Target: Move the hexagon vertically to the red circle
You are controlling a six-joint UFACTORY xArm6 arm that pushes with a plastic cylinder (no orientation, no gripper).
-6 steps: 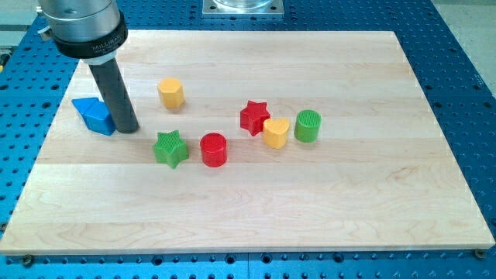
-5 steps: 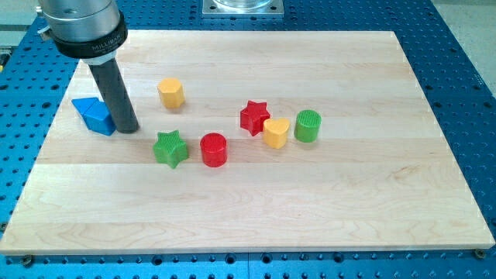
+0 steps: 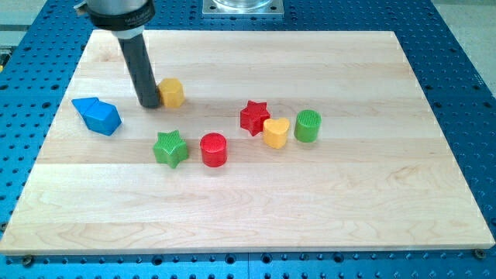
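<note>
The yellow hexagon (image 3: 173,92) sits on the wooden board at upper left of centre. My tip (image 3: 149,105) stands right against the hexagon's left side. The red circle (image 3: 213,149), a short cylinder, lies below and to the right of the hexagon, near the board's middle.
A green star (image 3: 170,148) sits just left of the red circle. A red star (image 3: 254,117), a yellow heart (image 3: 275,132) and a green cylinder (image 3: 307,125) cluster to the right. A blue block (image 3: 97,115) lies at the left. The board (image 3: 372,194) rests on a blue perforated table.
My tip has moved up and to the right, away from the blue block, and now touches the yellow hexagon's left side. The blocks stay about where they were.
</note>
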